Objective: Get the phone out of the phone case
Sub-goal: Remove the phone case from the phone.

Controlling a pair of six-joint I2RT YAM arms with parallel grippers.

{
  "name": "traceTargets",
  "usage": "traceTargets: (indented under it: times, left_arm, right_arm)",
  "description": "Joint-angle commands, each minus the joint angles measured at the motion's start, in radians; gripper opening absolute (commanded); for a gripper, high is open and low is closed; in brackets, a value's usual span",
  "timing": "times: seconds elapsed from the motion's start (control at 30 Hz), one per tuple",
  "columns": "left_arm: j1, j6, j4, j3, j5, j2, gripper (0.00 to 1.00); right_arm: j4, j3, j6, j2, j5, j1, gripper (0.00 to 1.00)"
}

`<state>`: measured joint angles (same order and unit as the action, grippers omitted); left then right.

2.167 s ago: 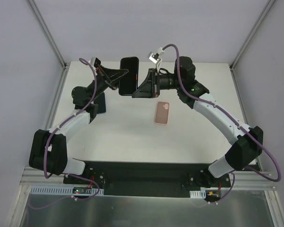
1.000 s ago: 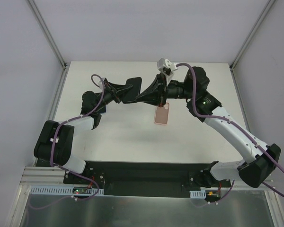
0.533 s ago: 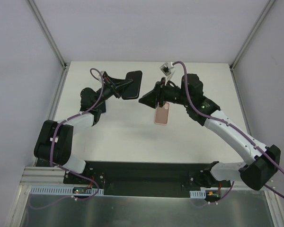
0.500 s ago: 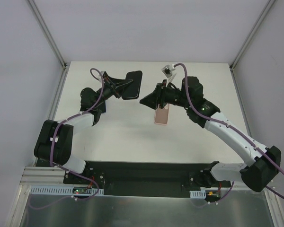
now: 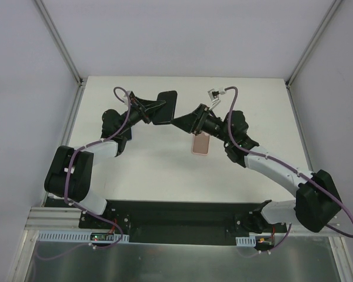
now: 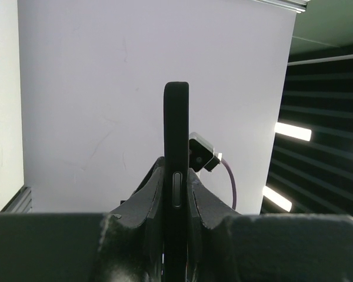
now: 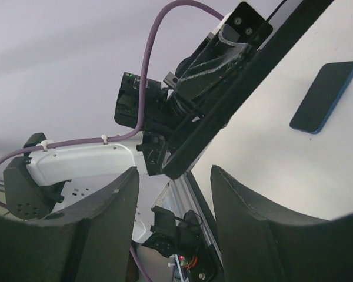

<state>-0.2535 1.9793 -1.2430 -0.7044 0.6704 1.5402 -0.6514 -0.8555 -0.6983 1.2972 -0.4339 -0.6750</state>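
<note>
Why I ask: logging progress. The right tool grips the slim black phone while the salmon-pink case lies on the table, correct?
No: the left tool grips the slim black phone, per the left wrist view; the salmon-pink case lies on the table.

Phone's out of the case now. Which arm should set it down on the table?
Left. The left gripper is shut on the phone, holding it above the table. The right gripper is open and empty, near the lower edge of the held phone.
</note>
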Motion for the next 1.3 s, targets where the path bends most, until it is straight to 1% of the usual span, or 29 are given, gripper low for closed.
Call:
traceTargets:
  times: [0.0,0.13,0.23,0.27,0.37,0.43,0.53,0.63,0.67,0.7,0.73,0.77,0.9,1.0,1.03,1.07,1.1,1.13,1.17,1.2,1.23,1.27]
  left_arm:
    - [0.008,-0.02,-0.19,-0.004,-0.022,-0.049,0.0]
    - [0.008,-0.028,-0.185,0.005,-0.022,-0.058,0.0]
    - [0.008,-0.039,-0.181,0.011,-0.022,-0.064,0.0]
    - [0.008,-0.054,-0.179,0.01,-0.02,-0.069,0.0]
    - [0.008,-0.098,-0.156,0.014,-0.017,-0.083,0.0]
    - [0.008,-0.126,-0.147,0.008,-0.011,-0.092,0.0]
    - [0.008,-0.18,-0.104,0.002,-0.003,-0.115,0.0]
    - [0.008,-0.238,-0.066,-0.004,0.001,-0.143,0.0]
    - [0.008,-0.247,-0.055,-0.003,0.001,-0.149,0.0]
    - [0.008,-0.258,-0.041,-0.006,0.001,-0.156,0.0]
    - [0.008,-0.276,-0.021,-0.007,0.001,-0.169,0.0]
    - [0.008,-0.284,-0.01,-0.009,0.001,-0.175,0.0]
    - [0.008,-0.301,0.016,-0.018,0.012,-0.189,0.0]
    - [0.008,-0.278,-0.004,-0.052,0.07,-0.167,0.0]
    - [0.008,-0.248,-0.019,-0.067,0.105,-0.149,0.0]
    - [0.008,-0.229,-0.033,-0.075,0.122,-0.137,0.05]
    - [0.01,-0.212,-0.074,-0.081,0.136,-0.126,0.17]
    - [0.01,-0.173,-0.099,-0.087,0.15,-0.103,0.25]
    - [0.011,-0.154,-0.125,-0.089,0.17,-0.092,0.28]
    - [0.011,-0.139,-0.163,-0.09,0.176,-0.082,0.33]
    - [0.011,-0.12,-0.176,-0.092,0.184,-0.066,0.42]
    - [0.011,-0.117,-0.182,-0.093,0.199,-0.061,0.46]
  right_arm:
    - [-0.203,-0.063,-0.078,0.053,-0.025,-0.017,0.55]
    - [-0.162,-0.115,-0.073,0.082,-0.026,-0.02,0.55]
    - [-0.152,-0.135,-0.087,0.099,-0.022,-0.02,0.52]
    - [-0.149,-0.146,-0.093,0.103,-0.02,-0.021,0.49]
    - [-0.11,-0.175,-0.121,0.12,-0.026,-0.023,0.44]
    - [-0.024,-0.194,-0.13,0.126,-0.025,-0.021,0.43]
    - [0.005,-0.186,-0.141,0.12,-0.005,-0.023,0.43]
    - [0.042,-0.194,-0.136,0.117,0.003,-0.023,0.33]
    - [0.048,-0.195,-0.139,0.12,0.001,-0.024,0.22]
    - [0.062,-0.2,-0.141,0.122,0.0,-0.024,0.16]
    - [0.064,-0.203,-0.142,0.122,-0.005,-0.023,0.04]
    - [0.065,-0.201,-0.145,0.122,-0.005,-0.024,0.01]
    - [0.091,-0.201,-0.115,0.122,-0.019,-0.021,0.01]
    - [0.137,-0.223,-0.087,0.134,-0.077,0.002,0.01]
    - [0.154,-0.234,-0.067,0.14,-0.127,0.011,0.01]
    - [0.165,-0.25,-0.055,0.152,-0.158,0.032,0.01]
    - [0.191,-0.258,-0.05,0.158,-0.187,0.044,0.01]
    - [0.199,-0.263,-0.031,0.165,-0.239,0.057,0.01]
    - [0.213,-0.276,-0.021,0.174,-0.267,0.078,0.02]
    - [0.242,-0.283,-0.009,0.177,-0.288,0.089,0.01]
    - [0.263,-0.292,0.006,0.18,-0.336,0.097,0.01]
    - [0.291,-0.307,0.054,0.188,-0.357,0.104,0.01]
